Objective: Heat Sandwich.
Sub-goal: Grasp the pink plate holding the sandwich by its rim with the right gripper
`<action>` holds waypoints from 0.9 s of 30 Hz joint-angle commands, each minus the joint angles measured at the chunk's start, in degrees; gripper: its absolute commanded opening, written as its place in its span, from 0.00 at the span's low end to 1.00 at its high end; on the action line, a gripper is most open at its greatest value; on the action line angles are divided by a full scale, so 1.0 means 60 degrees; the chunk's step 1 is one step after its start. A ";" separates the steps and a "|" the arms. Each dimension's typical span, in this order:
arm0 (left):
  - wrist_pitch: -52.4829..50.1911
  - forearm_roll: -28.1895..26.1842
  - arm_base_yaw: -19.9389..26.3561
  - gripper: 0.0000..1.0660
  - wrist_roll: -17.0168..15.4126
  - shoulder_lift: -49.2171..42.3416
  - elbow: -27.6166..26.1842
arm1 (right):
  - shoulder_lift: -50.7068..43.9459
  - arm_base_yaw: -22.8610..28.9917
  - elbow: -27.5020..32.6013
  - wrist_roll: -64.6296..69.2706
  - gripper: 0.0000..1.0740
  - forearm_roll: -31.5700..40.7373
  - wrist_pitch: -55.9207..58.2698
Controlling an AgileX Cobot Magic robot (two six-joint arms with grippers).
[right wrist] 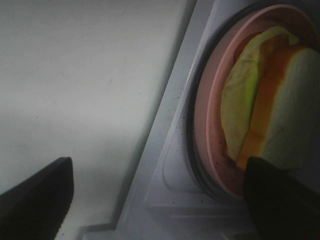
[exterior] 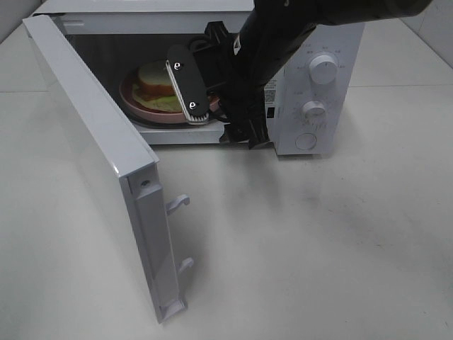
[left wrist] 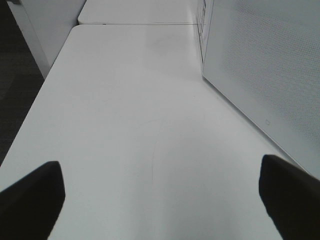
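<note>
The sandwich (exterior: 157, 79), white bread with green lettuce and orange filling, lies on a round pink plate (exterior: 145, 112) inside the open microwave (exterior: 322, 35). My right gripper (exterior: 212, 106) is at the microwave's opening, just in front of the plate, open and empty. In the right wrist view the sandwich (right wrist: 280, 115) and plate (right wrist: 205, 115) sit on the turntable just beyond the open right gripper (right wrist: 157, 200). My left gripper (left wrist: 160, 200) is open and empty over bare table; it does not show in the exterior view.
The microwave door (exterior: 92, 127) is swung wide open toward the front left, with latch hooks at its edge. Two knobs (exterior: 324, 69) and a button (exterior: 306, 140) are on the right panel. A white perforated panel (left wrist: 265, 65) stands beside the left gripper.
</note>
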 commanded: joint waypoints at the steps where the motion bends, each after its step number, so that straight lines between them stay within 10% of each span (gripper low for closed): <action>1: -0.0076 -0.0038 0.0000 0.95 -0.0019 -0.0248 0.0029 | 0.0353 0.0038 -0.0420 -0.0105 0.81 0.0229 -0.0048; 27: -0.0076 -0.0038 0.0000 0.95 -0.0019 -0.0248 0.0029 | 0.2865 0.0010 -0.3199 0.0124 0.77 0.0296 0.0248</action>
